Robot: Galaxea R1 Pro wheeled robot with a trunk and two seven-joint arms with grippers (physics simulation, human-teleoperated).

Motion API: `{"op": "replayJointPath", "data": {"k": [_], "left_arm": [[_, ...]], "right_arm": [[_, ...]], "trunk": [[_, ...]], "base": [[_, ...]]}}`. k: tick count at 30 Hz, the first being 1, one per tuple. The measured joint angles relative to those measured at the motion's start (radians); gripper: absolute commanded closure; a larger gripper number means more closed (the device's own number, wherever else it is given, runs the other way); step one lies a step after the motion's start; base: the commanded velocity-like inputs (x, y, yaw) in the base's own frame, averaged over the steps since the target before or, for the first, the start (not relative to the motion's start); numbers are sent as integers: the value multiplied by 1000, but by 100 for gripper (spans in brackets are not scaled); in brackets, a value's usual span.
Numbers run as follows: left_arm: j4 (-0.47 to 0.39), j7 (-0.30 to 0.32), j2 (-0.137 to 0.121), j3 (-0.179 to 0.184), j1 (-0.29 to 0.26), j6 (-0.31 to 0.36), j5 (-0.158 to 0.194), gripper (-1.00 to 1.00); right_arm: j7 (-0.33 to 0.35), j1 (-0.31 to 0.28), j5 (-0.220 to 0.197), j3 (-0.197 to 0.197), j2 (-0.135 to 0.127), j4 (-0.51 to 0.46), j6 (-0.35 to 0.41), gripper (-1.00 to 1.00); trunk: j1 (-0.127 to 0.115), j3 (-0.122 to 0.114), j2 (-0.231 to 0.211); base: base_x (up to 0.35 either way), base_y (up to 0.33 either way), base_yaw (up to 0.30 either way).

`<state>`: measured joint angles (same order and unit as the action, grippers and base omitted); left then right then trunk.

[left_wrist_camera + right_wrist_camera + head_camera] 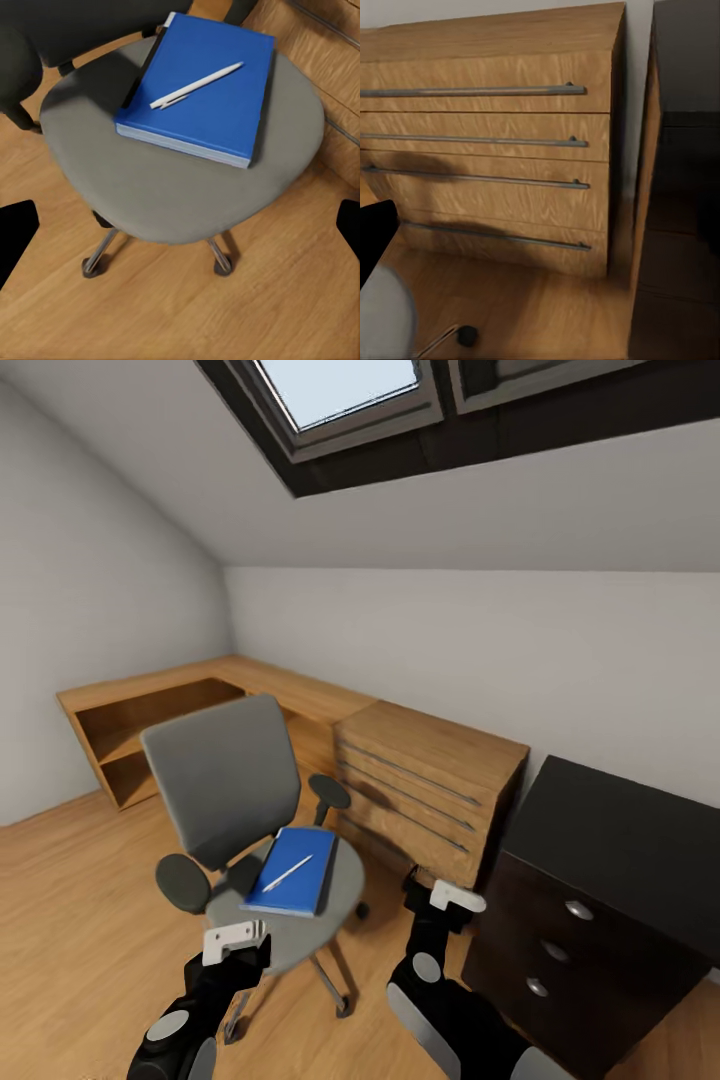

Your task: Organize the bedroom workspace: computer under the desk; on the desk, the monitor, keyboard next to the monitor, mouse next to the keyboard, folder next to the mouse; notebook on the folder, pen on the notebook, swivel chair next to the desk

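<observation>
- i stand on the wooden floor [70,920] of a room with a sloped ceiling and a skylight [335,390].
- the chair [225,780] is right in front of me, its grey seat [187,187] facing me and its backrest toward the far wall.
- the blue folder [293,870] lies flat on the seat, toward the back and my right side, dark strip along its left edge; seen from my left wrist it looks thick, like a closed book [199,82].
- the pen [287,873] lies on top of the folder, slanted across its middle; my left wrist camera shows it white and resting wholly on the blue cover [196,85].
- my left gripper [236,938] hangs just in front of the seat's near edge, above the floor; the two dark fingertips [16,232] sit at the far sides of the wrist view, so it is spread wide and holds nothing.
- my right gripper [452,893] is raised between the chair and the black chest of drawers, pointing at the wooden drawers [487,150]; i see one fingertip [375,240] only, so i cannot tell whether it is spread or closed.
- the black chest of drawers' top and three silver knobs [578,909] are at my right, just beside the wooden drawers.
- a wooden counter [250,680] runs along the far wall behind the chair.
</observation>
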<state>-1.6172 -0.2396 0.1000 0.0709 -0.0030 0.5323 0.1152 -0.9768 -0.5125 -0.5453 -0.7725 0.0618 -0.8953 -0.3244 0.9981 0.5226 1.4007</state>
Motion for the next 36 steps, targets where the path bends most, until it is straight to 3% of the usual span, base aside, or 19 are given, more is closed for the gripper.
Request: {"op": "replayJointPath", "data": {"k": [4, 7, 8, 9, 15, 36], "left_arm": [[0, 0, 0, 0, 0, 0, 0, -100], [0, 0, 0, 0, 0, 1, 0, -100], [0, 0, 0, 0, 0, 3, 0, -100], [0, 0, 0, 0, 0, 3, 0, -100], [0, 0, 0, -1, 0, 3, 0, -100], [0, 0, 0, -2, 0, 3, 0, -100]], "right_arm": [[-1, 0, 0, -14, 0, 0, 0, -100], [-2, 0, 0, -43, 0, 0, -1, -100], [-2, 0, 2, -88, 0, -1, -1, -100], [-2, 0, 3, -106, 0, -1, -2, -100], [-4, 0, 1, -143, -2, -16, -3, -100], [-4, 0, 1, -143, -2, -20, -3, -100]], "trunk": [[0, 1, 0], [0, 2, 0], [0, 2, 0], [0, 2, 0], [0, 2, 0], [0, 2, 0]], "base": [[145, 234, 44], [69, 102, 14], [17, 25, 3], [13, 20, 3], [4, 6, 28], [0, 0, 242]]}}
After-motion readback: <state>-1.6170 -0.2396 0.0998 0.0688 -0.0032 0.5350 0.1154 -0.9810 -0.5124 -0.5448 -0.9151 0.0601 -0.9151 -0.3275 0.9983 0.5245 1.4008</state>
